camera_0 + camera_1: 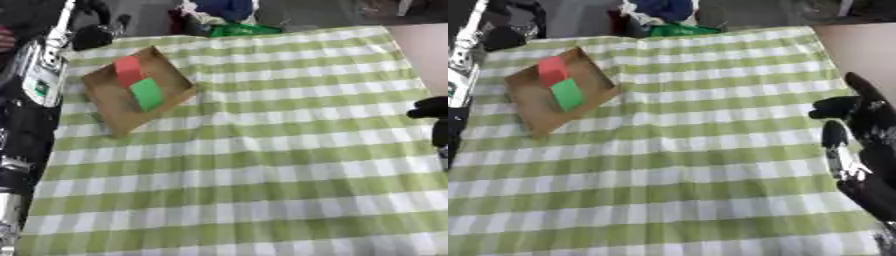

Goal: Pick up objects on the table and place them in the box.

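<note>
Box [114, 107] on the checked tabletop [262, 165] holds a red piece [129, 70] and a green piece [147, 94]; right robot hand [866, 145] rests open and empty at the right edge; left robot hand at the upper left.

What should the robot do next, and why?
Probably nothing more to pick: the red piece and green piece already lie inside the box, and the checked cloth shows nothing else. The right hand, holding nothing, might just pull back.

Homely dining setup; green checked tablecloth [262, 165] covers the table; clutter behind.
</note>
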`<state>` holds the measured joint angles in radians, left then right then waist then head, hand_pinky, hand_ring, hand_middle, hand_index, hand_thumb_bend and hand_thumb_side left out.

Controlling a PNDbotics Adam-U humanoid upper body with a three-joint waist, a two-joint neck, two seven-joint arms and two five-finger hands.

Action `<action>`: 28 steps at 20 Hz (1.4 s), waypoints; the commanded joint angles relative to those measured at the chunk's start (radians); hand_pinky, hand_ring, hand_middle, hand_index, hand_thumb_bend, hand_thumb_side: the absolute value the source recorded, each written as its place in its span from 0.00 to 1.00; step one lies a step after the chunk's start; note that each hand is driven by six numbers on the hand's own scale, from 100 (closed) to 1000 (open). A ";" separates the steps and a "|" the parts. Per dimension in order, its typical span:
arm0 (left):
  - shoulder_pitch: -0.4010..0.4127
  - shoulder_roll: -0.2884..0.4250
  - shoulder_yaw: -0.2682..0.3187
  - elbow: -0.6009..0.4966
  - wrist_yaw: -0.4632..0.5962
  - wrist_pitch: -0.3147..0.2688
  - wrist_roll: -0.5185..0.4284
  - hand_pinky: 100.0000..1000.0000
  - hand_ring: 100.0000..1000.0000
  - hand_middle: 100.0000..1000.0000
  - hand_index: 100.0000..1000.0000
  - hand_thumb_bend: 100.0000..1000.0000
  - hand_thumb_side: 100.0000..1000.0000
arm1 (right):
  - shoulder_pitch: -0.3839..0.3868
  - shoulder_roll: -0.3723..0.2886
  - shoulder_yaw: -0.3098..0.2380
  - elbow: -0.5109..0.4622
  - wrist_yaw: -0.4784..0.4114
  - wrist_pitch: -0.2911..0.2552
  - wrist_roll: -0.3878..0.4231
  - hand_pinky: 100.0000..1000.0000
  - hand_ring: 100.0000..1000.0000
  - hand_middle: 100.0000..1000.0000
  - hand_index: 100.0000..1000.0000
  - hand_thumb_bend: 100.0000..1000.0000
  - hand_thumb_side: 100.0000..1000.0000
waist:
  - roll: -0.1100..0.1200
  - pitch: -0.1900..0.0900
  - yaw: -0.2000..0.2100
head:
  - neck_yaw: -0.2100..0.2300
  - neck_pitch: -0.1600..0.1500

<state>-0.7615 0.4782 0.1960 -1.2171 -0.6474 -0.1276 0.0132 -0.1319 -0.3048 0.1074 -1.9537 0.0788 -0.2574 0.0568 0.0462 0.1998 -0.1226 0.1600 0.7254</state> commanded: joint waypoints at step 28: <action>0.360 -0.178 -0.039 -0.478 0.521 -0.152 -0.116 0.65 0.50 0.49 0.74 0.16 0.53 | -0.043 -0.015 0.004 -0.024 -0.018 0.004 0.014 0.87 0.66 0.65 1.00 0.00 0.47 | -0.016 -0.006 0.059 | 0.018 -0.011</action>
<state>-0.3935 0.2903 0.1518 -1.6720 -0.1350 -0.2794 -0.0983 -0.1669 -0.3047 0.1119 -1.9554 0.0678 -0.2520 0.0679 0.0302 0.2104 -0.0637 0.1746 0.7174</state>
